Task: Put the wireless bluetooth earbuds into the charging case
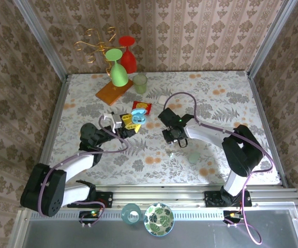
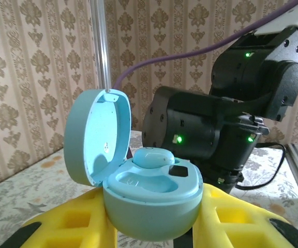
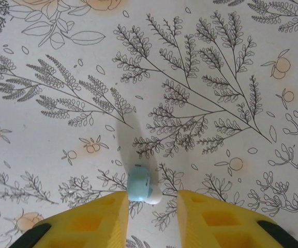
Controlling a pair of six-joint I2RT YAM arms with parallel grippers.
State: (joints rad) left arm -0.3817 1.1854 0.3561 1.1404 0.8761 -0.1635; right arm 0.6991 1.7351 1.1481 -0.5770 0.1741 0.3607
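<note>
Bud [image 3: 138,182] lies loose on the bench [image 3: 232,62] between the partly open fingers of the right gripper [image 3: 152,201], long axis roughly along them, while the left gripper [image 2: 154,225] clamps the open case [image 2: 154,201], its twin [image 2: 153,156] seated inside.

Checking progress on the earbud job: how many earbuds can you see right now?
2. One earbud sits in a socket of the open charging case; the other earbud lies on the table between the open fingers of the right gripper. None seems hidden.
</note>
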